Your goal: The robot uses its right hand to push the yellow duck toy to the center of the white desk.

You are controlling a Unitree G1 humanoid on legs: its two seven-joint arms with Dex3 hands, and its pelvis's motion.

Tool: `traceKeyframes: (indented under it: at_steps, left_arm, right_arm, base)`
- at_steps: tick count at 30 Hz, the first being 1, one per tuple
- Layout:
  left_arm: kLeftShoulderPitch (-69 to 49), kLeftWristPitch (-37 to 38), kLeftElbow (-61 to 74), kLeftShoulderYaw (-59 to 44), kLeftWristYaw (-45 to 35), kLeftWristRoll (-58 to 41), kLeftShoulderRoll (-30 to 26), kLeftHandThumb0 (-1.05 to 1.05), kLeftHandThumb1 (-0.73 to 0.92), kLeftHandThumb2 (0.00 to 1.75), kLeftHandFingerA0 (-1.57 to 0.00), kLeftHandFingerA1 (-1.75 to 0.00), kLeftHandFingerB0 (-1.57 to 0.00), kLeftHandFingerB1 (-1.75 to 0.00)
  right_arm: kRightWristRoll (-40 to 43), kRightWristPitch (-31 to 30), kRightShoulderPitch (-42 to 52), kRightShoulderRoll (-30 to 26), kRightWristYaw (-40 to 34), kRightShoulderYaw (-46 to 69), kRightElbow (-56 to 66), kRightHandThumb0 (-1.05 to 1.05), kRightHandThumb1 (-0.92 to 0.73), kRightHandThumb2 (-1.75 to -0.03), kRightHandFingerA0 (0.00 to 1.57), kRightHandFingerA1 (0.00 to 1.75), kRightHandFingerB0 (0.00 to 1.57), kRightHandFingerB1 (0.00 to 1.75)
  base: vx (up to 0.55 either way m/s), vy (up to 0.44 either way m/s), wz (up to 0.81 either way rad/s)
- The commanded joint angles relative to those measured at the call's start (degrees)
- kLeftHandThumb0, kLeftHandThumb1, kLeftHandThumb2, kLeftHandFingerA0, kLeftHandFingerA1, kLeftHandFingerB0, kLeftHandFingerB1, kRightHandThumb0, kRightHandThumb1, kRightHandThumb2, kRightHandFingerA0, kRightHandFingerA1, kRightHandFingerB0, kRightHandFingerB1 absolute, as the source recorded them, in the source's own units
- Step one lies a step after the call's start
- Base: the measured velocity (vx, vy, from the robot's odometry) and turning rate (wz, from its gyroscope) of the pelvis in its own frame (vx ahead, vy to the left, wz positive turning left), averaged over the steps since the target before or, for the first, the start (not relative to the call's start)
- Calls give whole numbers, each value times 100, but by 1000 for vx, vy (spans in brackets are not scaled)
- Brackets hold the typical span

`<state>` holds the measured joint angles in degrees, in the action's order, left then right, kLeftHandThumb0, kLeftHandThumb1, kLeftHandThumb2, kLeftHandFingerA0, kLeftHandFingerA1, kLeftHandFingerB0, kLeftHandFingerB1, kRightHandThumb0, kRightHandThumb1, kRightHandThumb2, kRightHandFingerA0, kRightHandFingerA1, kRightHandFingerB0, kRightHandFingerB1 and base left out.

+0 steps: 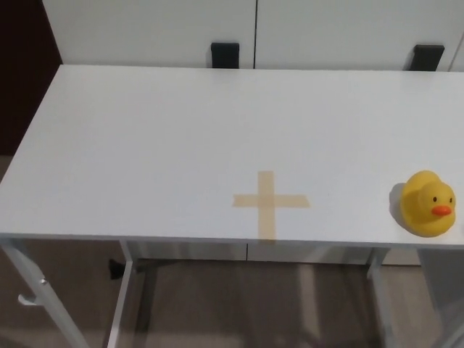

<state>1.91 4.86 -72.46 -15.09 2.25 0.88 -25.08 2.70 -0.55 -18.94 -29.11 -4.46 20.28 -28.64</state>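
A yellow duck toy (428, 203) with an orange beak stands upright on the white desk (159, 138), close to its front right corner and facing me. A tan tape cross (270, 202) marks the desk near the front edge, well to the left of the duck. Neither of my hands shows in the head view.
Two black brackets (225, 55) (427, 58) sit at the desk's far edge against white wall panels. Below the front edge I see the desk's white legs (43, 297) and the brown floor.
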Motion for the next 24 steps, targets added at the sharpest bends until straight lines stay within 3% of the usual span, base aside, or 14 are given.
traceKeyframes:
  at_steps: [1,2,3,9,10,13,14,15,16,20,21,22,23,24]
  left_arm:
    - [-31,138,40,7,44,-31,-119,-20,66,75,-85,-84,-84,-92]
    - [-37,144,44,10,44,-29,-117,-20,66,75,-85,-84,-84,-92]
    - [-35,152,44,-3,36,-42,-114,-18,64,76,-86,-85,-86,-94]
    - [7,145,17,-72,9,-112,-103,-18,64,76,-91,-92,-89,-100]
    - [-3,145,26,-73,28,-111,-95,-18,64,77,-87,-89,-85,-97]
    - [-8,158,28,-43,60,-73,-84,-20,65,75,-87,-87,-86,-95]
    - [-7,160,27,-8,67,-37,-84,-18,64,80,-87,-87,-88,-97]
    - [-8,157,29,10,71,-20,-83,-18,64,80,-87,-87,-88,-97]
    - [-13,169,30,11,64,-22,-76,-13,57,89,-88,-89,-90,-99]
    - [-31,194,20,22,44,-24,-60,-13,56,88,-85,-85,-86,-95]
    - [-25,182,16,14,45,-33,-57,-15,57,85,-87,-89,-87,-98]
    - [-19,165,11,6,47,-44,-53,-15,57,85,-87,-89,-87,-98]
    - [-19,161,5,17,34,-35,-55,-18,61,79,-87,-87,-87,-96]
    - [-20,160,1,27,24,-27,-56,-18,61,79,-87,-87,-87,-96]
  right_arm:
    - [-16,-581,-190,117,324,-364,211,-77,-74,-109,0,37,11,32]
    - [-19,-558,-196,125,347,-391,203,-77,-74,-109,0,37,11,32]
    - [-10,-476,-212,142,386,-419,160,-72,-92,-69,8,30,9,24]
    - [-157,88,-535,149,825,-886,-297,-74,-92,-76,6,32,8,26]
    - [-236,184,-614,151,876,-1002,-423,-78,-79,-112,5,44,8,37]
    - [-317,333,-805,190,983,-1218,-725,-85,-92,-76,12,42,20,34]
    - [-309,357,-884,244,992,-1288,-859,-36,-52,-113,1,52,0,49]
    - [-305,373,-913,270,988,-1316,-919,-36,-52,-113,1,52,0,49]
    - [-292,261,-946,338,949,-1345,-957,-83,-92,-77,7,38,16,34]
    - [-248,222,-944,563,896,-1406,-1104,-85,-92,-80,8,39,10,32]
    - [-246,291,-926,619,846,-1398,-1134,-36,-56,-115,1,51,0,49]
    - [-250,382,-908,692,785,-1384,-1181,-36,-56,-115,1,51,0,49]
    - [-250,391,-896,757,724,-1374,-1228,-79,-92,-78,16,43,18,38]
    - [-251,386,-891,796,687,-1368,-1259,-79,-92,-78,16,43,18,38]
  base:
    - [0,0,0]
    - [0,0,0]
    - [0,0,0]
    - [0,0,0]
    - [0,0,0]
    - [0,0,0]
    - [0,0,0]
    - [0,0,0]
    - [0,0,0]
    - [0,0,0]
    - [0,0,0]
    - [0,0,0]
    - [0,0,0]
    - [0,0,0]
